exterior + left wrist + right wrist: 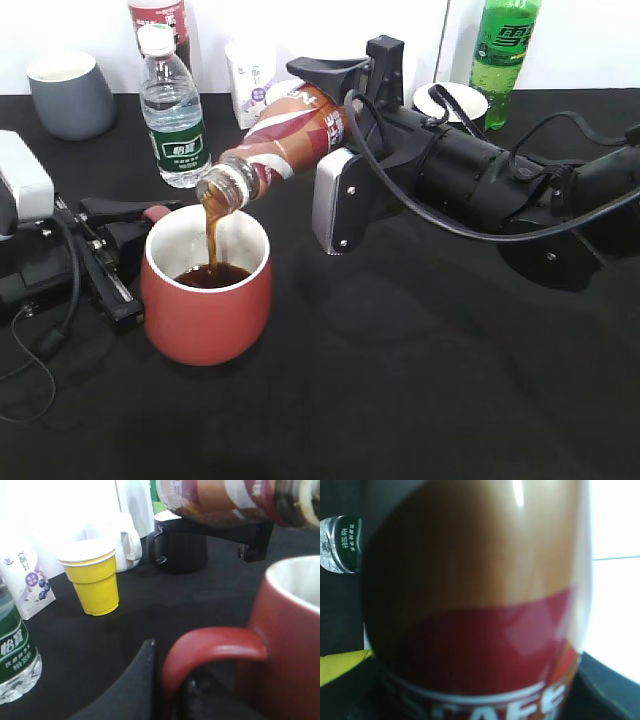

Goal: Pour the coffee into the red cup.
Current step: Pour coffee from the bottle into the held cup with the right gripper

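The red cup (205, 300) is held up above the black table at front left, with dark coffee (213, 274) in it. My right gripper (335, 120) is shut on the coffee bottle (290, 135), tilted mouth-down over the cup; a brown stream falls into it. The bottle fills the right wrist view (480, 600) and shows at the top of the left wrist view (225, 500). My left gripper (135, 235) is shut on the cup's loop handle (210, 652); one black finger (142, 680) lies against the handle's outside and the other sits inside the loop.
A clear water bottle (175, 110) stands just behind the cup. A grey cup (70, 92) is at back left, a green soda bottle (503, 55) at back right. A yellow paper cup (92, 577), a white mug (117, 537), a black mug (180, 547) and a small carton (27, 580) also stand nearby.
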`<state>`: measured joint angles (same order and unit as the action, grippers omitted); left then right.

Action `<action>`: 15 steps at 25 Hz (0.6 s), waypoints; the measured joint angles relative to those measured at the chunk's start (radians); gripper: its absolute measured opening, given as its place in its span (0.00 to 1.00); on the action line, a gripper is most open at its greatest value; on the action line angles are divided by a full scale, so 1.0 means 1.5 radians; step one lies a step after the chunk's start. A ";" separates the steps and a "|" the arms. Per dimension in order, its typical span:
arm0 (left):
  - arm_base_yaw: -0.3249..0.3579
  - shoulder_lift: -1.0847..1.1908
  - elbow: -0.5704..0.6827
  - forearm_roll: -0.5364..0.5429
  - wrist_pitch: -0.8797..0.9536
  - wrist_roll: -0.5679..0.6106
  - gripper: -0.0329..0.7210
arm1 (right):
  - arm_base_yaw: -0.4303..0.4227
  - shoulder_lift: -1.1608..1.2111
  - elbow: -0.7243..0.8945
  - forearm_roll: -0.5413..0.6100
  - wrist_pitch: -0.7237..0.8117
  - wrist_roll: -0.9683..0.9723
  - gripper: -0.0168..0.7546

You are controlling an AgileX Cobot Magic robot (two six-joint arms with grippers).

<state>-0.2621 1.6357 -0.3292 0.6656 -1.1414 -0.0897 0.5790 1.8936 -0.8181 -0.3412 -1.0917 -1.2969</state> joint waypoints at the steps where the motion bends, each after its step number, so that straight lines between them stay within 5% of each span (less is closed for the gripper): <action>1: 0.000 0.000 0.000 0.000 0.000 0.000 0.14 | 0.000 0.000 0.000 0.000 0.000 -0.001 0.72; 15: 0.000 0.000 0.000 0.001 0.003 0.002 0.14 | 0.000 0.000 0.000 0.001 -0.002 -0.037 0.72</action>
<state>-0.2621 1.6357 -0.3292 0.6664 -1.1366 -0.0868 0.5790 1.8936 -0.8182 -0.3403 -1.0948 -1.3520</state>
